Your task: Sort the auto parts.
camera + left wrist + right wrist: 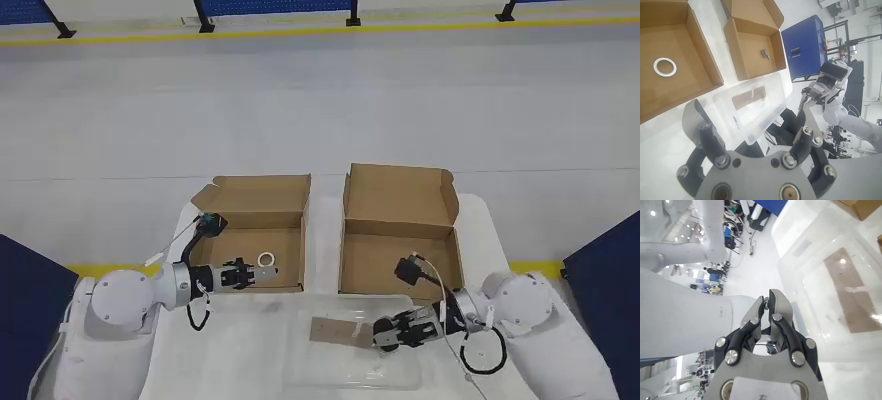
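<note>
Pinching a small silver metal bolt (766, 304) at the jaw tips, the right gripper (766, 299) is almost closed; the left gripper (747, 108) gapes empty. So slight a hold may slip mid-carry.

White arms (125, 298), black cables (195, 318), silver-screwed pincer (766, 303).

A big blue cabinet (802, 47) stands near the white table (325, 240). A yellow line (300, 33) runs across the grey floor (300, 110).
</note>
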You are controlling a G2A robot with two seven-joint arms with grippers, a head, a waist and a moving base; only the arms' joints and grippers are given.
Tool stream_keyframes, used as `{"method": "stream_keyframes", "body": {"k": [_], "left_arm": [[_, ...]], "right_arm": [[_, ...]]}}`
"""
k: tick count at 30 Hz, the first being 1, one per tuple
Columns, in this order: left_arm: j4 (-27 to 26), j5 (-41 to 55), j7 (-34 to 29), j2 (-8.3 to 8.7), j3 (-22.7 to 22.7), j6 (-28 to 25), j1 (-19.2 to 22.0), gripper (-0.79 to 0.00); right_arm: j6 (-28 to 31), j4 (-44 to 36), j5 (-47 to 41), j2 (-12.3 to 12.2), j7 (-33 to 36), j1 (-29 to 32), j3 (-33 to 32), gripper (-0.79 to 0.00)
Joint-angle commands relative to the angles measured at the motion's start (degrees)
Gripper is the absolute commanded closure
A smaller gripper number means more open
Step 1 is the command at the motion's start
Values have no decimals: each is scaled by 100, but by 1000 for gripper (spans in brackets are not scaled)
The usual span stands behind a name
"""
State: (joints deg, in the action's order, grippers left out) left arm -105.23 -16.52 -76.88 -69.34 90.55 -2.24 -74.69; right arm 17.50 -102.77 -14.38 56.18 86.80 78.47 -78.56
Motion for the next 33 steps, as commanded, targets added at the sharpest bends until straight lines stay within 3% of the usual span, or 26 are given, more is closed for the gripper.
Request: {"method": "stream_keyframes", "body": {"k": [1, 12, 22, 33], "left_arm": [[0, 0, 0, 0, 0, 0, 0, -785], [0, 0, 0, 0, 0, 0, 0, -785], [0, 0, 0, 0, 0, 0, 0, -785], [0, 0, 0, 0, 0, 0, 0, -785]], "right_arm": [[-121, 28, -711, -64, 120, -8, -117, 0], [-122, 59, -2745, -525, 120, -290, 439, 0], [-196, 3, -2861, -514, 42, -255, 489, 0], [-1335, -136, -5372, -435, 120, -672, 1044, 0]]}}
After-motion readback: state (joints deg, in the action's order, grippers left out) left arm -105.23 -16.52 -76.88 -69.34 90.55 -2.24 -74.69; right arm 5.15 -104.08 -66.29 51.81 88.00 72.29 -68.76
